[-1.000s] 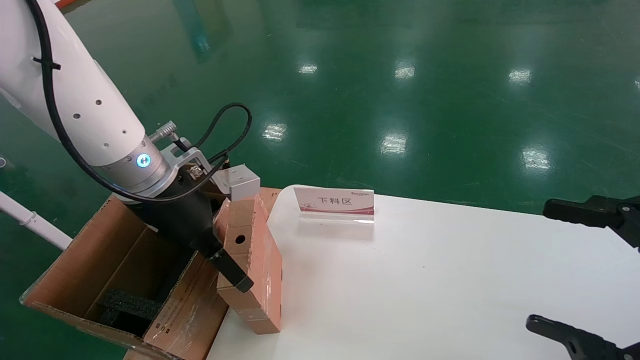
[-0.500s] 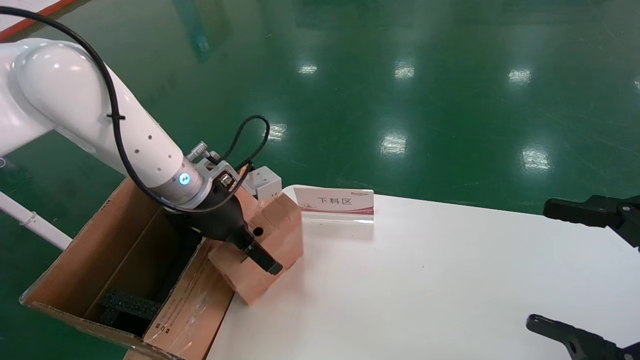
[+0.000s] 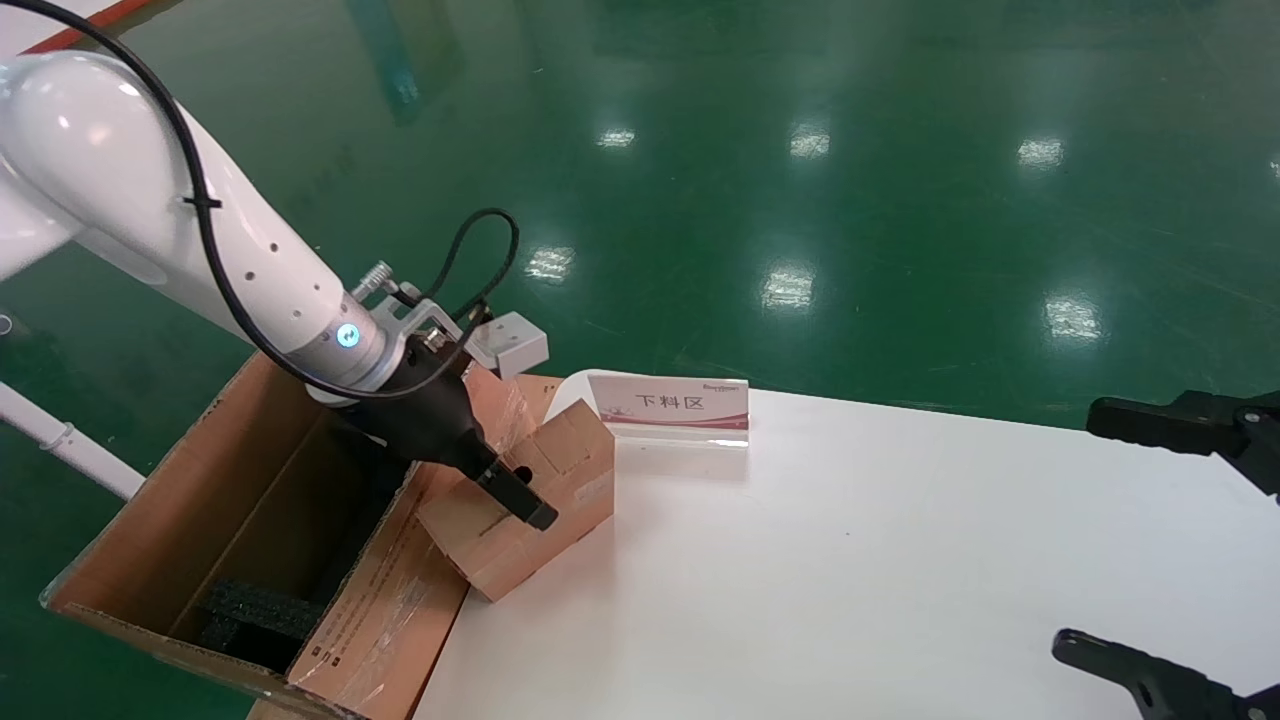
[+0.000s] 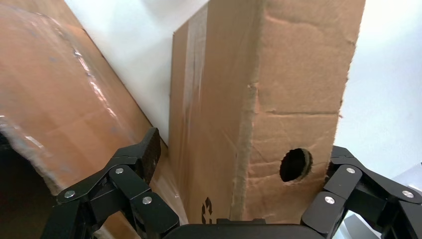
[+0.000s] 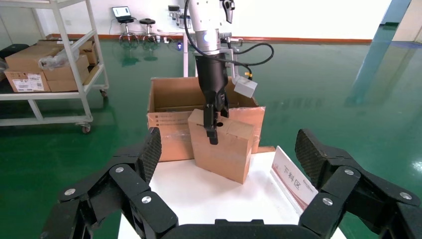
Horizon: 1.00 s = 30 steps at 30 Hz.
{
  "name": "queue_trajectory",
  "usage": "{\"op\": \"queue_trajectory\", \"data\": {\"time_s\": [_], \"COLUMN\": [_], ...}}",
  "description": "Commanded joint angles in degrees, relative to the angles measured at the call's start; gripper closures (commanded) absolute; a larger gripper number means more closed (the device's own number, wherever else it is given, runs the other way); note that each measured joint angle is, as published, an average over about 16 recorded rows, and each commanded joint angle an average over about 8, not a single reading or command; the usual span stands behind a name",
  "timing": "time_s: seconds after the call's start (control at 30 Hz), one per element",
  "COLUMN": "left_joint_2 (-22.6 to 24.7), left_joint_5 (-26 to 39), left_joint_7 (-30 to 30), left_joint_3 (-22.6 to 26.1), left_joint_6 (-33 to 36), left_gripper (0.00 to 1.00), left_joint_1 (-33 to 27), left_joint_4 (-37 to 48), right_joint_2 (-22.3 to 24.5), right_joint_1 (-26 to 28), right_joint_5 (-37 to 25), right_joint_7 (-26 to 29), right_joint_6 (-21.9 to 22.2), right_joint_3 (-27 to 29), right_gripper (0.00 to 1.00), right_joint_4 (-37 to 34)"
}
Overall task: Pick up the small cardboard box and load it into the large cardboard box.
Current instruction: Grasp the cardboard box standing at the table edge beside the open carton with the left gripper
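Note:
The small cardboard box stands upright on the left edge of the white table, next to the near flap of the large cardboard box. Its round hole faces the left wrist view. My left gripper straddles the top of the small box. In the left wrist view one finger touches the box's side and the other stands a little apart from it, so the jaws are open. Black foam lies inside the large box. My right gripper is open and empty at the table's right edge.
A white and red sign stands on the table just behind the small box. The large box stands on the green floor off the table's left edge. In the right wrist view a shelf cart with cartons stands far off.
The small box stood upright in my left gripper; it turned and still stands upright, now at an angle. The left arm swung lower and outward. The right arm has not moved.

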Motion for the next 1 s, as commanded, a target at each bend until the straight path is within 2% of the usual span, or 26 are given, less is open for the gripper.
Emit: {"op": "queue_trajectory", "data": {"time_s": [0.03,0.77,1.0], "left_joint_2": [-0.3,-1.6,-1.4], "left_joint_5": [-0.1,3.4,3.2], "left_joint_7": [0.2,0.2,0.2], "left_joint_3": [-0.2,0.2,0.2], "left_joint_6": [-0.1,-2.7,-2.4], "left_gripper": [0.0,0.0,0.86], "left_joint_1": [-0.3,-1.6,-1.5], "left_joint_4": [0.0,-2.9,-2.6], "right_joint_2": [0.0,0.0,0.0], "right_joint_1": [0.0,0.0,0.0], "right_joint_5": [0.0,0.0,0.0], "right_joint_7": [0.0,0.0,0.0], "right_joint_6": [0.0,0.0,0.0], "right_joint_3": [0.0,0.0,0.0], "right_gripper": [0.0,0.0,0.0], "right_joint_4": [0.0,0.0,0.0]}}
